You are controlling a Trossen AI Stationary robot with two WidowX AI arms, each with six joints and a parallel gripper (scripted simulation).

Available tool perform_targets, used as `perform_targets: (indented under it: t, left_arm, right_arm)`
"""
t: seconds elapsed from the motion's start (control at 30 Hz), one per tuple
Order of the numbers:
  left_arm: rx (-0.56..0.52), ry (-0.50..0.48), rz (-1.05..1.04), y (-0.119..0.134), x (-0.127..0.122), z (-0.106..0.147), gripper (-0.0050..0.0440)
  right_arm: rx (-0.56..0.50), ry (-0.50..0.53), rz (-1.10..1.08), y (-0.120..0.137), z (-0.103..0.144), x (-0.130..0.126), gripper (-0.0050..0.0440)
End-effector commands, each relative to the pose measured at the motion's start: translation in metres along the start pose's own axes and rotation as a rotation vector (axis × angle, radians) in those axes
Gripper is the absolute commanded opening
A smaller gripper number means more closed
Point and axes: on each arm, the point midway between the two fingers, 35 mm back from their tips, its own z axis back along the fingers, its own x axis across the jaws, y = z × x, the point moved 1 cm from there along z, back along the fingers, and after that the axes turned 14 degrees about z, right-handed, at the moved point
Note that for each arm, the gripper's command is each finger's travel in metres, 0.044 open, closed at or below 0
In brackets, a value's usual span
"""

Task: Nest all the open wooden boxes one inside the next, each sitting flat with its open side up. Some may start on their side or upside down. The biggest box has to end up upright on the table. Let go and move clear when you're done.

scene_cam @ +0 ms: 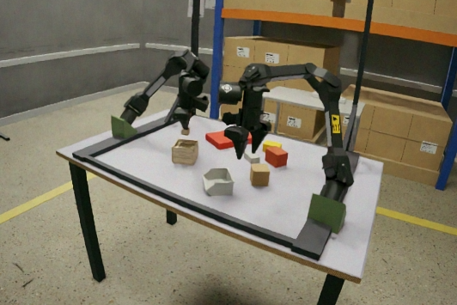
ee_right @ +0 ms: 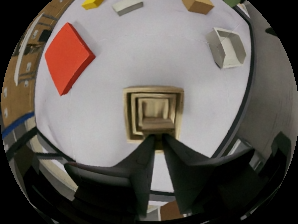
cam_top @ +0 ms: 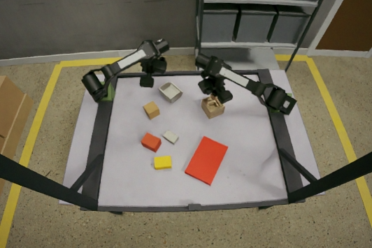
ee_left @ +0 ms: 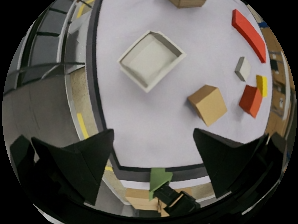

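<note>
A light wooden box (cam_top: 212, 108) stands upright at the back right of the table and has a smaller box nested in it. It also shows in the right wrist view (ee_right: 154, 115). My right gripper (scene_cam: 185, 126) hangs just above it, shut on a small wooden box (scene_cam: 185, 131) held over the opening. A grey-white open box (cam_top: 170, 91) sits upright near the back edge. My left gripper (scene_cam: 246, 139) is open and empty above it. A closed-looking tan cube (cam_top: 151, 110) sits left of centre; I cannot tell whether it is an upturned box.
An orange block (cam_top: 151, 142), a small white block (cam_top: 170, 137), a yellow block (cam_top: 162, 162) and a flat red slab (cam_top: 206, 159) lie toward the front. A dark frame (cam_top: 101, 136) runs along the table's sides and back.
</note>
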Motion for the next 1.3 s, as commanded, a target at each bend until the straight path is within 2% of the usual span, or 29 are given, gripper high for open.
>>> perform_targets:
  t: [0.0, 0.13, 0.3, 0.37, 0.5, 0.63, 0.77, 0.87, 0.93, 1.13, 1.27]
  left_arm:
    - [-0.056, -0.151, 0.012, -0.005, -0.016, 0.001, 0.0400]
    - [-0.146, -0.296, 0.055, -0.011, -0.030, -0.001, 0.0400]
    - [-0.318, -0.429, 0.113, -0.021, -0.051, 0.001, 0.0400]
    - [-0.318, -0.429, 0.113, -0.021, -0.051, 0.001, 0.0400]
    - [-0.493, -0.484, 0.163, -0.027, -0.073, 0.006, 0.0400]
    - [-0.690, -0.484, 0.215, -0.031, -0.098, 0.013, 0.0400]
    - [-0.893, -0.424, 0.272, -0.032, -0.126, 0.022, 0.0400]
    - [-1.041, -0.338, 0.318, -0.028, -0.148, 0.030, 0.0400]
    - [-1.041, -0.338, 0.318, -0.028, -0.148, 0.030, 0.0400]
    - [-1.300, -0.066, 0.423, -0.013, -0.193, 0.048, 0.0400]
    - [-1.394, 0.106, 0.480, -0.001, -0.212, 0.058, 0.0400]
  right_arm:
    - [0.000, 0.006, 0.013, -0.003, 0.002, 0.002, 0.0092]
    - [0.000, 0.006, 0.013, -0.003, 0.002, 0.002, 0.0092]
    - [0.000, 0.006, 0.013, -0.003, 0.002, 0.002, 0.0092]
    - [0.000, 0.006, 0.013, -0.003, 0.002, 0.002, 0.0092]
    - [0.000, 0.006, 0.013, -0.003, 0.002, 0.002, 0.0092]
    - [0.000, 0.006, 0.013, -0.003, 0.002, 0.002, 0.0092]
    - [0.000, 0.006, 0.013, -0.003, 0.002, 0.002, 0.0092]
    - [0.000, 0.006, 0.013, -0.003, 0.002, 0.002, 0.0092]
    - [0.000, 0.006, 0.013, -0.003, 0.002, 0.002, 0.0092]
    - [0.000, 0.006, 0.013, -0.003, 0.002, 0.002, 0.0092]
    - [0.000, 0.006, 0.013, -0.003, 0.002, 0.002, 0.0092]
